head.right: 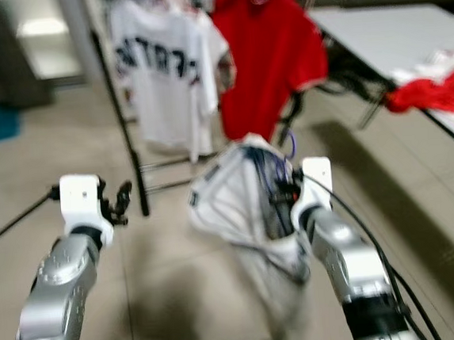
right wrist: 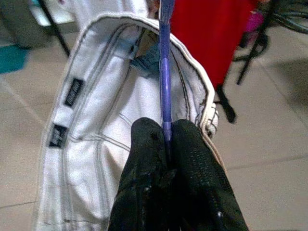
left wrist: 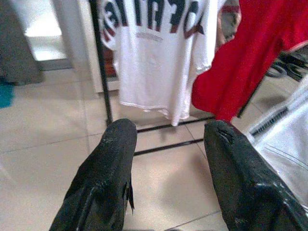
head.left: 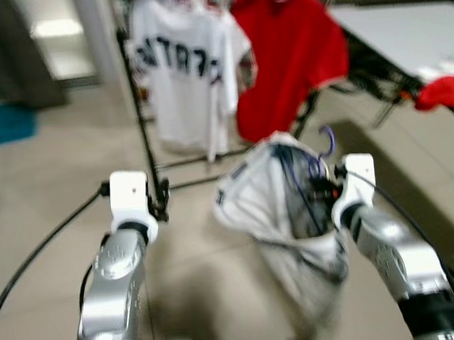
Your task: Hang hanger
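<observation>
- Hanger (right wrist: 165, 72), purple, carries a white garment (head.left: 282, 213) and sits pinched in my right gripper (right wrist: 167, 139); it's held out in front of me above the tiled floor (head.left: 45, 178), short of the clothes rack (head.left: 138, 106).
- Floor is pale tile, blurred in both eye views; a teal mat (head.left: 0, 124) lies far left.
- White table (head.left: 406, 31) runs along my right side, with a red-and-white cloth (head.left: 446, 87) bunched on its near edge.
- Clothes rack is a black frame ahead, its upright post and low crossbars visible past my left gripper (left wrist: 168, 139).
- Red shirt (head.left: 288, 49) hangs on the rack, just beside the white jersey (head.left: 178, 71) with dark lettering; the two touch or overlap at the sleeves.
- White garment droops from the hanger, its waist opening gaping toward me, labels showing inside, and the cloth falls well below my right wrist.
- Right arm is raised and forward; right fingers (right wrist: 144, 163) are clenched on the hanger's thin purple stem, with the hook curling up above them.
- Left arm is raised level with it, off to the left; left fingers (left wrist: 108, 163) are spread apart, grasping nothing, pointed at the rack's base.
- Black cables trail back from both wrists.
</observation>
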